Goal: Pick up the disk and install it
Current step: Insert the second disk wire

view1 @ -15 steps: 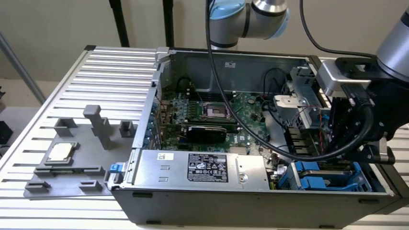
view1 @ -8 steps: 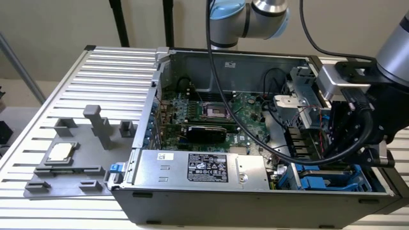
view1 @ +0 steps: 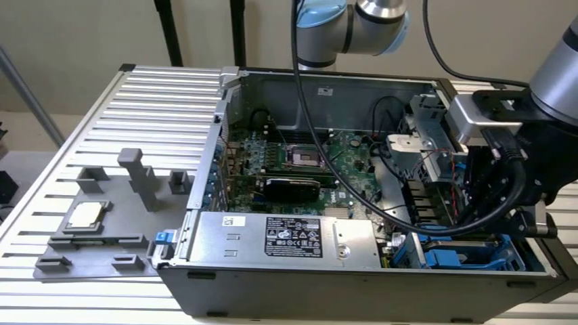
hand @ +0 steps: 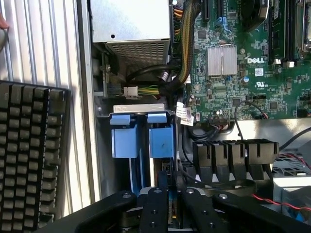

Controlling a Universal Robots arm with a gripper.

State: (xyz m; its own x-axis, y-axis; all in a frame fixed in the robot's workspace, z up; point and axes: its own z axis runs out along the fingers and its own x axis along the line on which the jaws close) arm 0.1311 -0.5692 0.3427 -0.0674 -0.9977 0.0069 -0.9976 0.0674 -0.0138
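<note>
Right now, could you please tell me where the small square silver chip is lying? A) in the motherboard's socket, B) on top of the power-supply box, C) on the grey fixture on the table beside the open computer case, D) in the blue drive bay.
C: in the exterior view the small square silver chip lies on the grey fixture on the slatted table, toward that view's left of the open computer case.

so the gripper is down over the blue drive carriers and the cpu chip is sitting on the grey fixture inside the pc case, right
Not quite. The exterior view shows the CPU chip on the grey fixture outside the PC case, on the slatted table at that view's left. The rest holds: the wrist view shows the gripper over the blue drive carriers.
</note>
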